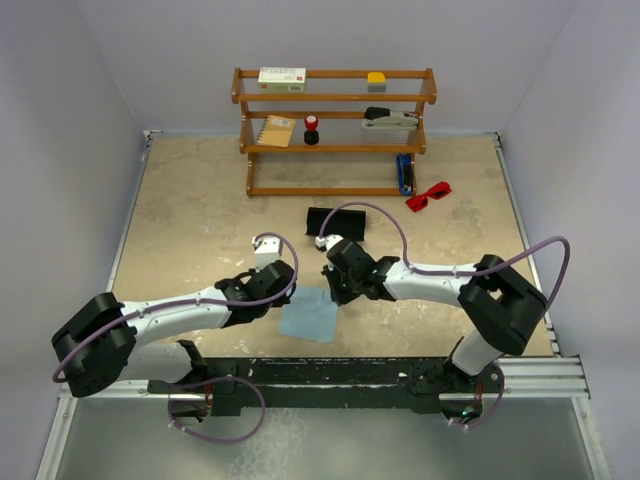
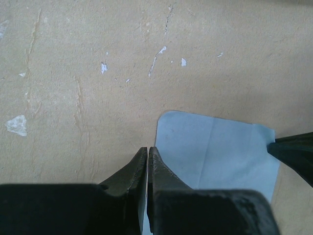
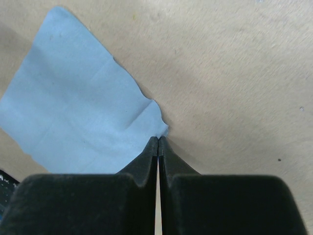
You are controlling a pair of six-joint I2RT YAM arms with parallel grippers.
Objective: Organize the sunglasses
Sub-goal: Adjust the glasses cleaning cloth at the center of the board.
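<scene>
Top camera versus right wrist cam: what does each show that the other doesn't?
Only top external: the red sunglasses lying on the table just right of the wooden shelf, and the black case in front of the shelf. Only right wrist: the right gripper up close, its fingers shut at a puckered corner of the blue cloth. Both: the cloth and the table.

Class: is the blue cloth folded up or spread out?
Spread out: the cloth lies as one flat sheet on the table, crease lines showing.
</scene>
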